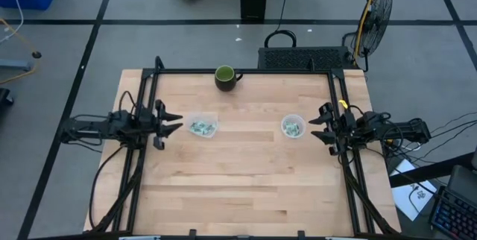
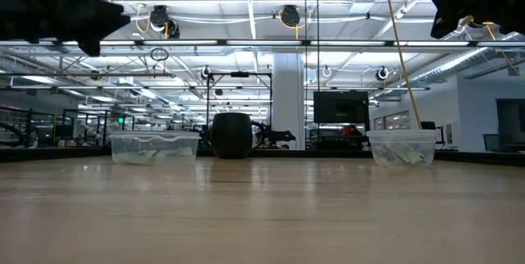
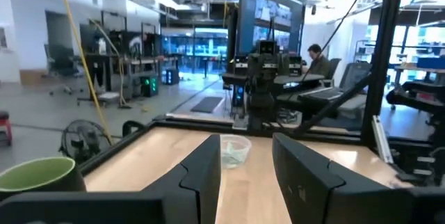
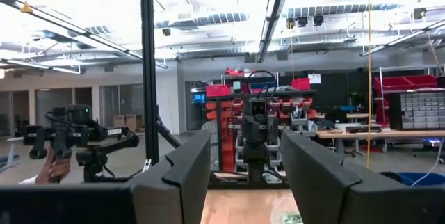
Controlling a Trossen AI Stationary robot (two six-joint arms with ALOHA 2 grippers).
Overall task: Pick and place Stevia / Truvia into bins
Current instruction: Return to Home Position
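Pale green and white sachets lie inside both clear bins. The rounded-square tub sits left of centre on the table, also seen in the low view. The round cup sits right of centre, also in the low view and the left wrist view. My left gripper hovers open by the table's left edge, just left of the tub, raised above the table. My right gripper hovers open by the right edge, just right of the cup, also raised. No loose sachets show on the table.
A dark green mug stands at the table's far edge, near its middle. The black frame rails run along both sides of the wooden table. A person sits at a desk beyond the table. A hand shows in the room.
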